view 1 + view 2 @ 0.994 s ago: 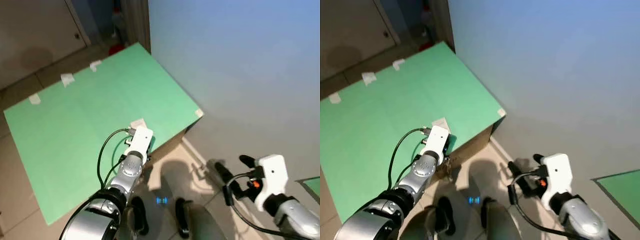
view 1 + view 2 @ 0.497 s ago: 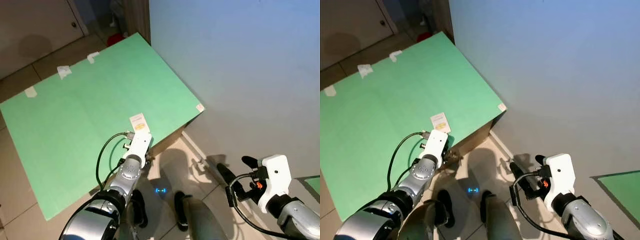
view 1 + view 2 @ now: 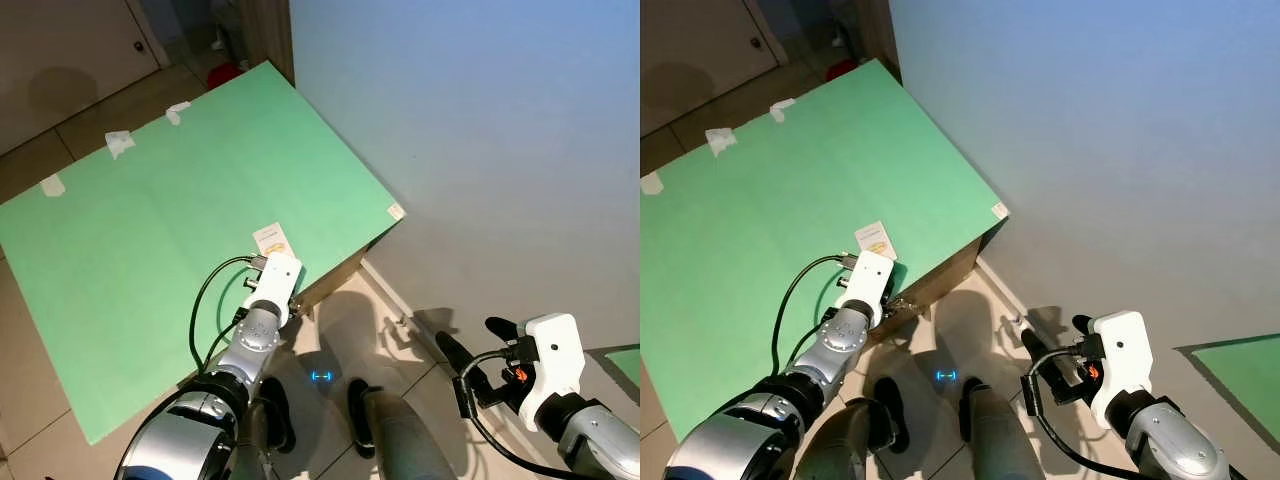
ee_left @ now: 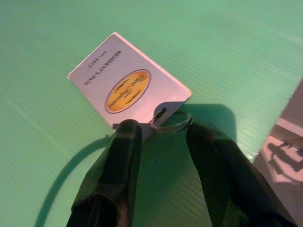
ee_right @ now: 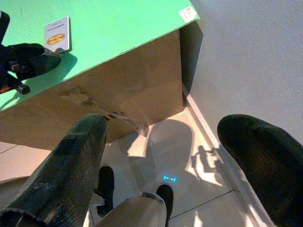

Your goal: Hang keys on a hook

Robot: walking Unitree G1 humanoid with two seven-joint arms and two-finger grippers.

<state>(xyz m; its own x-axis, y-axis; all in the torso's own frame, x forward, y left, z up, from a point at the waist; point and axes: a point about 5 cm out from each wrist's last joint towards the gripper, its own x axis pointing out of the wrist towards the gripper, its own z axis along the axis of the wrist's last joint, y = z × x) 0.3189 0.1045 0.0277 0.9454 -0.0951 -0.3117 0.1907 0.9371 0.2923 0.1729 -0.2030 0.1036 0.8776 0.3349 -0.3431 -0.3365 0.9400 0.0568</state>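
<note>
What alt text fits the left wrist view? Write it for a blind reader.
The left gripper, fingers open, reaches a white key card with an orange oval logo, lying flat on a green tabletop. A metal key ring at the card's corner sits between the fingertips.

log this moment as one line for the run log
left gripper: open, fingers astride key ring of white card tag on green tabletop | right gripper: open, idle

card [image 4: 127, 88] on table [image 3: 150, 240] near its front edge | wall [image 3: 480, 150] right (adjoining)
</note>
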